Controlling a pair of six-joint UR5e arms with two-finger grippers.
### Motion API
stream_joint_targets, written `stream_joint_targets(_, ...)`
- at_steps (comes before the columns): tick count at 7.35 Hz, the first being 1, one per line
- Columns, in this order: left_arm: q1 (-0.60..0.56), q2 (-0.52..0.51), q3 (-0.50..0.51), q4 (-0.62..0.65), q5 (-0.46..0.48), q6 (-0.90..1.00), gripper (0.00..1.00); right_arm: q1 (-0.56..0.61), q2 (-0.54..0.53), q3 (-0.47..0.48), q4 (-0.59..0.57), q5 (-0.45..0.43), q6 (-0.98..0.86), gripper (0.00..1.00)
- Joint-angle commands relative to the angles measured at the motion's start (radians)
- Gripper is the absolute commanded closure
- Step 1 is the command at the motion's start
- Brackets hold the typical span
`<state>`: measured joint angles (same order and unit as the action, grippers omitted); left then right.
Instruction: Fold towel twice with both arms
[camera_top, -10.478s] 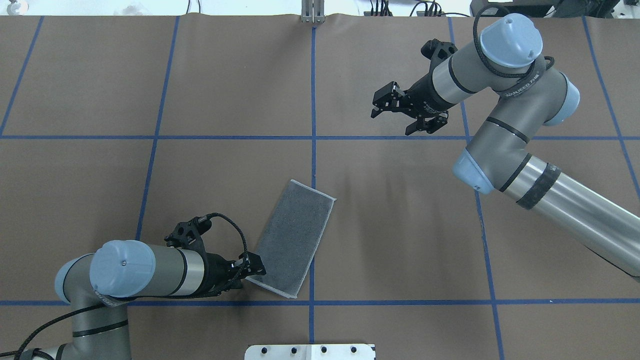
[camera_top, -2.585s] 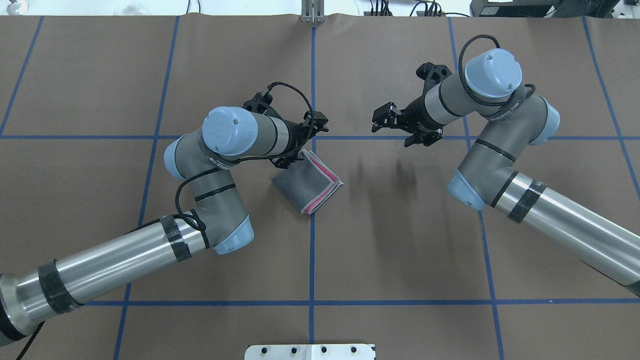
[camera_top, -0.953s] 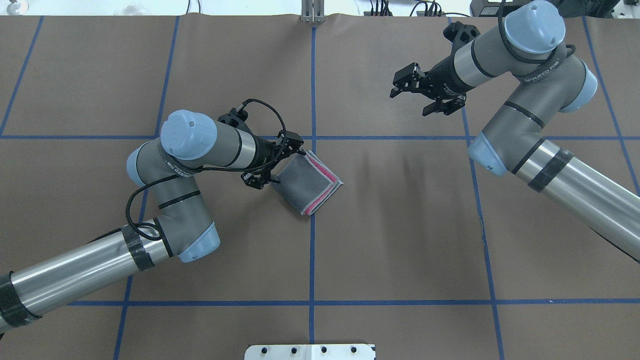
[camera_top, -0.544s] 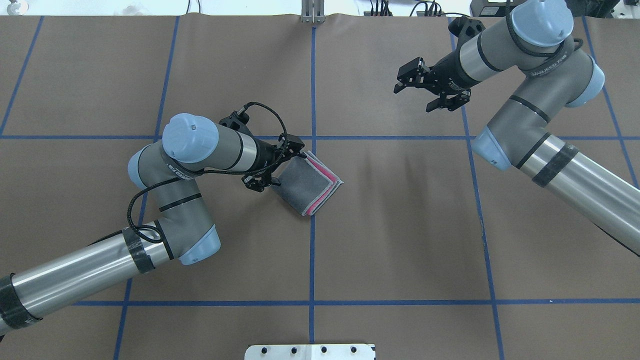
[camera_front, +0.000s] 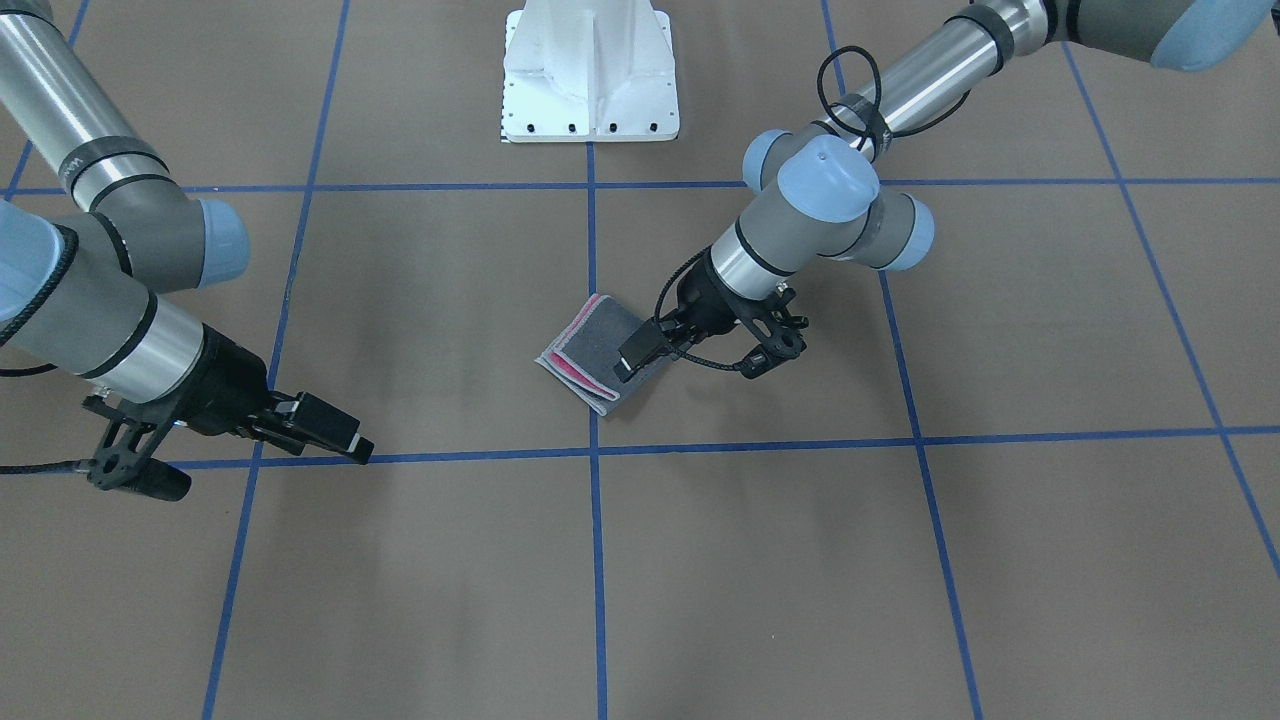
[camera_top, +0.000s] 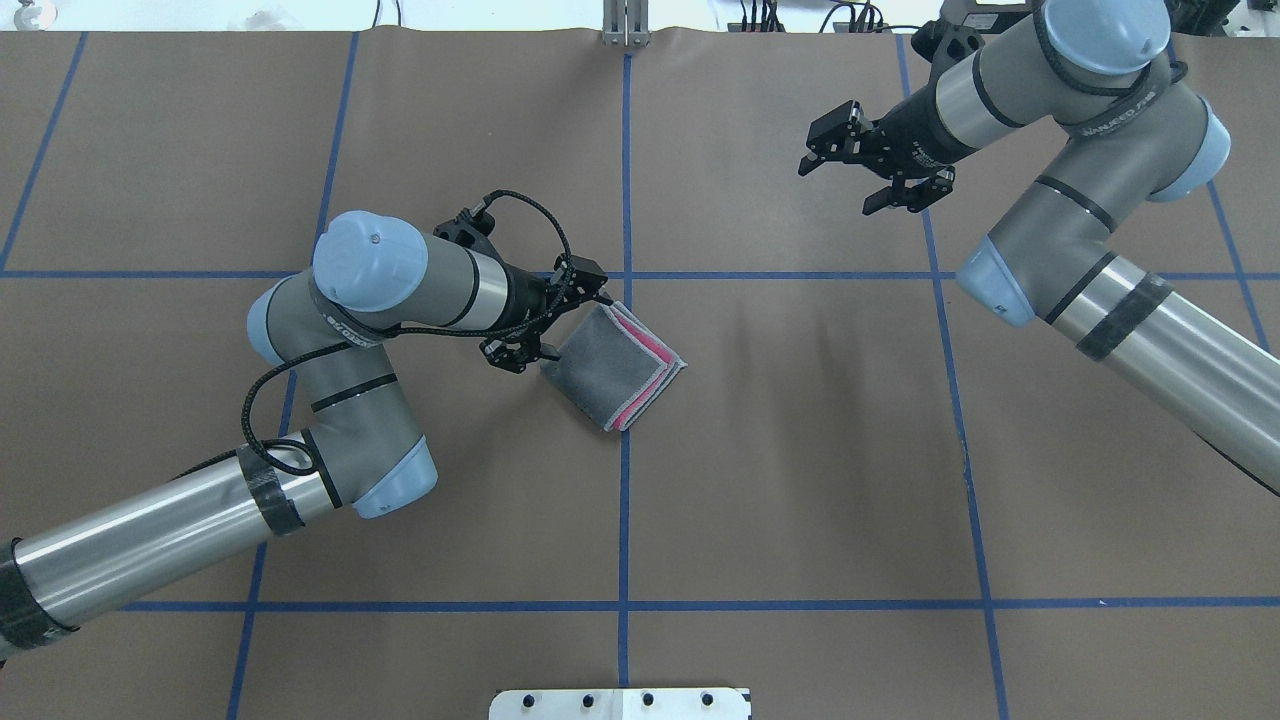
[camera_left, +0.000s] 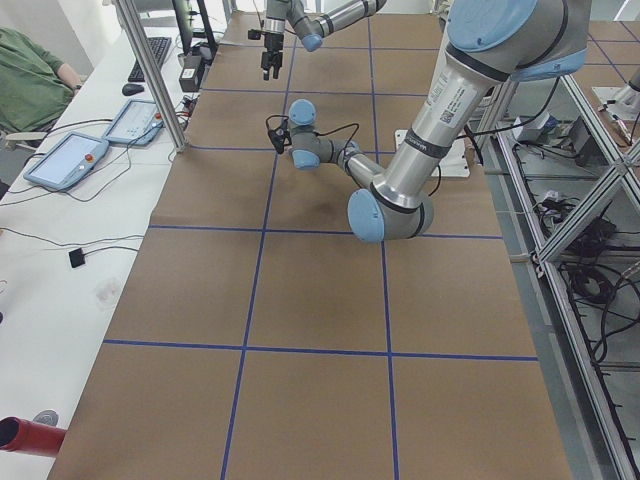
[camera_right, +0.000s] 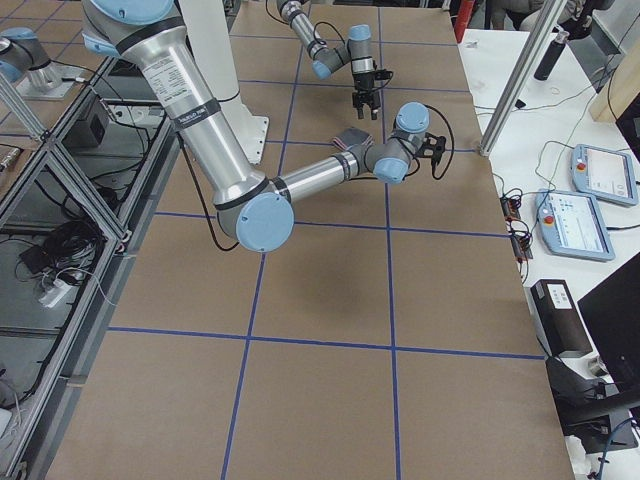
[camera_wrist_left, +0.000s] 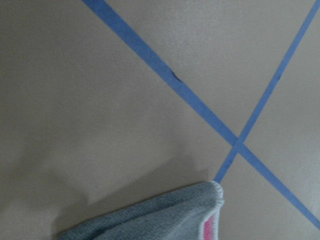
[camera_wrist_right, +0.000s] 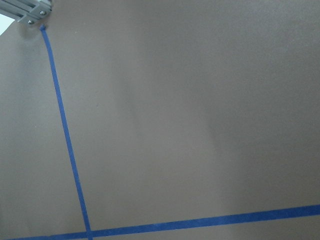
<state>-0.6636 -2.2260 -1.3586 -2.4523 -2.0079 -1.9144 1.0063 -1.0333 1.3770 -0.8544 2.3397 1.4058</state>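
The towel lies flat near the table's centre, folded into a small square with grey on top and pink layers showing at its far-right edges. It also shows in the front view, and one towel corner fills the bottom of the left wrist view. My left gripper is low at the towel's left edge, open, with its jaws standing apart and holding nothing. My right gripper hovers open and empty far off at the back right, above bare table; it also appears at the left of the front view.
Blue tape lines cross the brown table cover. The white pedestal base stands at the robot's side. A metal bracket sits on the far edge. A seated person and tablets are beside the table's end.
The towel went from a long grey strip to a small folded square and now lies still. The left gripper let go and stays open beside it. The right arm drew back to the right.
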Motion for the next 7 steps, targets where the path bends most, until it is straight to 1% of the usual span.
stream_joint_targets(1,-0.100,0.060,-0.036,0.006,-0.035,0.198,0.00,0.082,-0.027,0.013,-0.044,0.027,-0.110,0.00)
stream_joint_targets(2,-0.169,0.106,-0.080,0.007,-0.032,0.298,0.00,0.093,-0.065,0.040,-0.046,-0.009,-0.154,0.00)
stream_joint_targets(3,-0.235,0.155,-0.098,0.007,-0.029,0.405,0.00,0.113,-0.059,0.048,-0.082,-0.031,-0.166,0.00)
stream_joint_targets(4,-0.264,0.257,-0.117,0.007,-0.040,0.543,0.00,0.120,-0.060,0.030,-0.162,-0.069,-0.312,0.00)
stream_joint_targets(5,-0.304,0.316,-0.113,0.031,-0.066,0.762,0.00,0.106,-0.059,0.024,-0.318,-0.129,-0.588,0.00)
stream_joint_targets(6,-0.388,0.331,-0.126,0.130,-0.113,0.899,0.00,0.115,-0.059,0.027,-0.442,-0.140,-0.775,0.00)
stream_joint_targets(7,-0.484,0.357,-0.155,0.242,-0.130,1.036,0.00,0.164,-0.067,0.027,-0.512,-0.141,-0.850,0.00)
